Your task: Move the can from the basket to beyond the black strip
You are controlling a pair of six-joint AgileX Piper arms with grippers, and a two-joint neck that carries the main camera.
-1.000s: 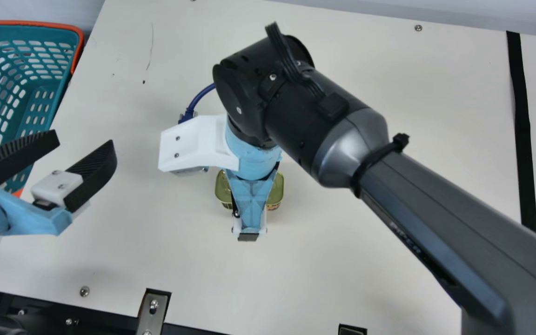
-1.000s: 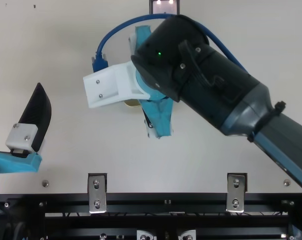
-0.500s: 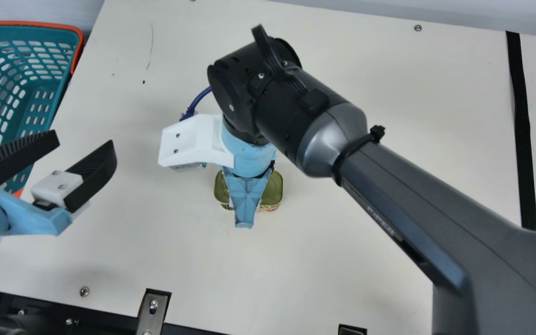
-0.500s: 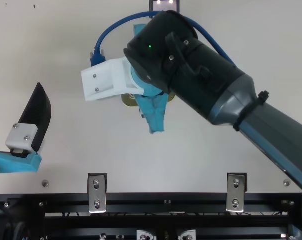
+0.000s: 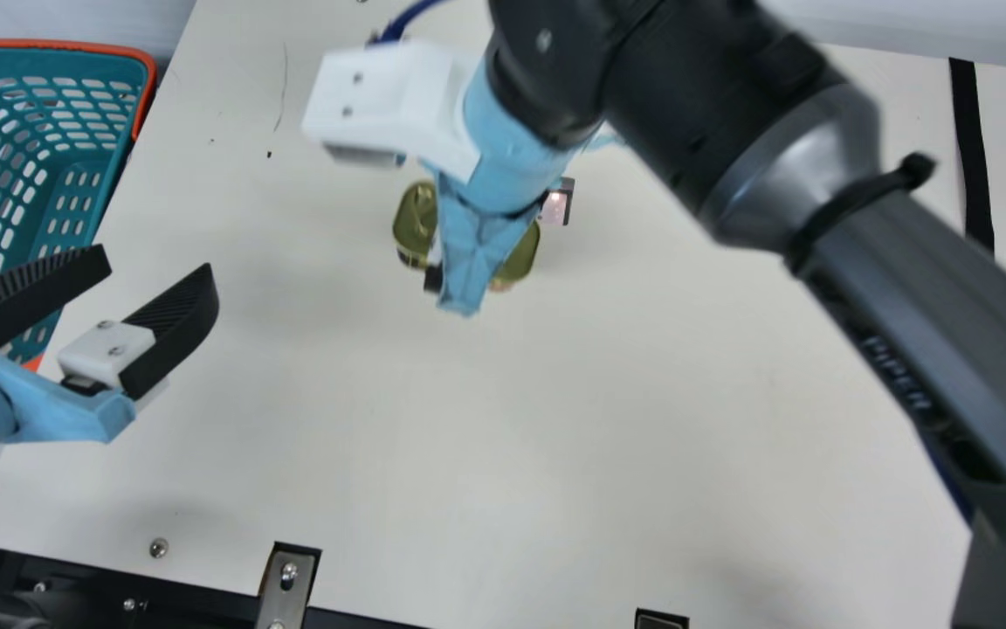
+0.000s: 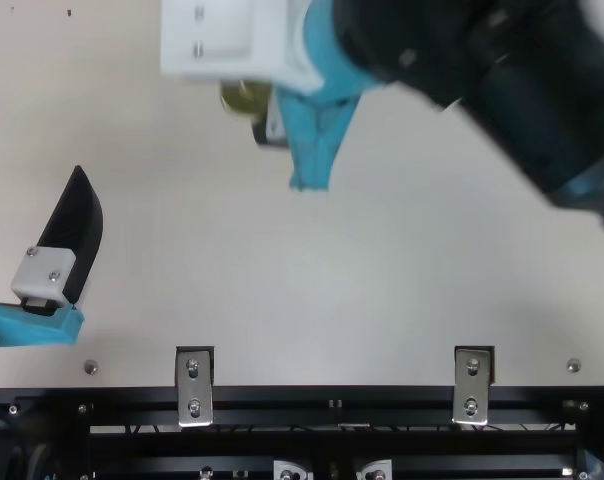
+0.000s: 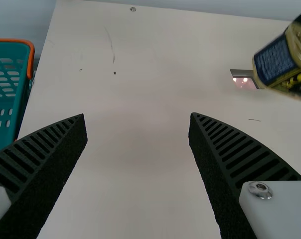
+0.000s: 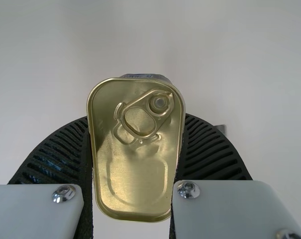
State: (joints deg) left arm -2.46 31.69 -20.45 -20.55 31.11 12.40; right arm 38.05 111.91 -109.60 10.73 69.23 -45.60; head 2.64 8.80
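Observation:
The gold-lidded can [image 5: 416, 218] hangs above the middle of the table, partly covered by my right gripper [image 5: 472, 253] in the main view. In the right wrist view, my right gripper [image 8: 136, 119] is shut on the long sides of the can [image 8: 133, 181], its pull-ring lid facing the camera. The can's printed side [image 7: 275, 62] shows in the left wrist view. My left gripper [image 5: 160, 262] stands open beside the basket [image 5: 97, 170], and in its wrist view my left gripper [image 7: 138, 117] has nothing between its fingers. The black strip [image 5: 970, 140] lies at the right.
A small dark-framed pink-lit panel [image 5: 558, 201] is set in the table behind the right gripper. Metal brackets [image 5: 287, 581] sit along the table's front edge. The right forearm spans the table's right half, covering part of the strip.
My right gripper has closed on the can, then lifted it and moved toward the table's far side. The left arm has stayed where it was.

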